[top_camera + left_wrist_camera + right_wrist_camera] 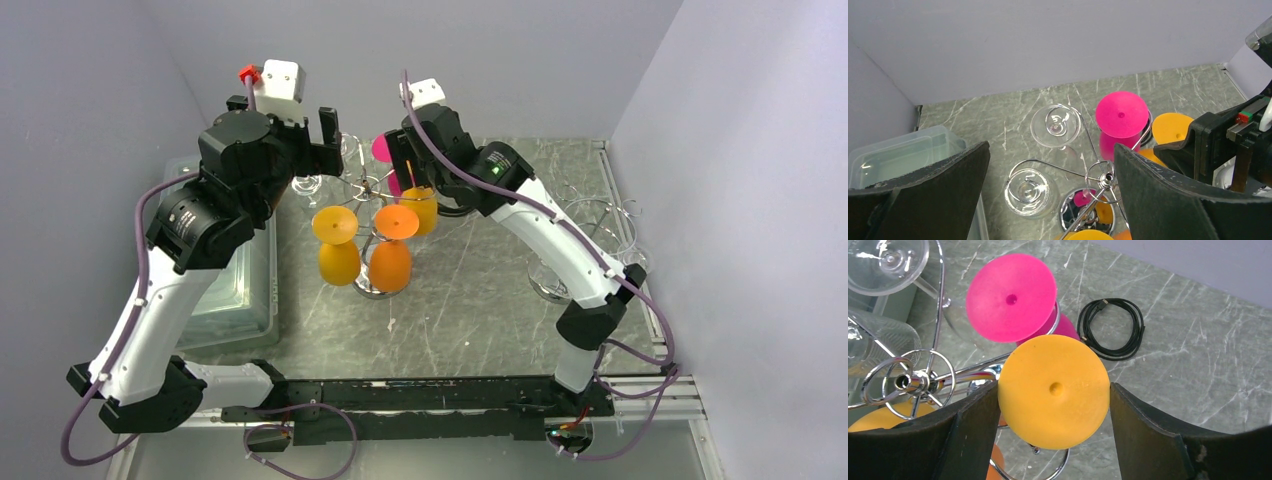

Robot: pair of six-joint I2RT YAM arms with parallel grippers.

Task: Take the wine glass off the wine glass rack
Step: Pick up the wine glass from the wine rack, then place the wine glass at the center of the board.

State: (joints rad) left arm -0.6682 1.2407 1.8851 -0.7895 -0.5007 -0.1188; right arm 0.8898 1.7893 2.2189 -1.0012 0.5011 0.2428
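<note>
Grey marble desk (470,290) holds the rack (368,186) mid-frame. Jaws of the right gripper (1053,392) are closed on the foot of an orange glass (1050,365) at lower centre; those of the left gripper (1050,150) gape. Best keep hold of its foot, then slide outward.

3 orange wine glasses (390,268), 1 pink wine glass (1121,114), 2 clear wine glasses (1055,125) on 1 wine glass rack (1106,177); 1 bin (235,290); 1 cable (1083,330).

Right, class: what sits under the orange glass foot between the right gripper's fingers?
Under the orange glass foot, only a chrome rack wire curve shows; the foot hides its stem and bowl.
</note>
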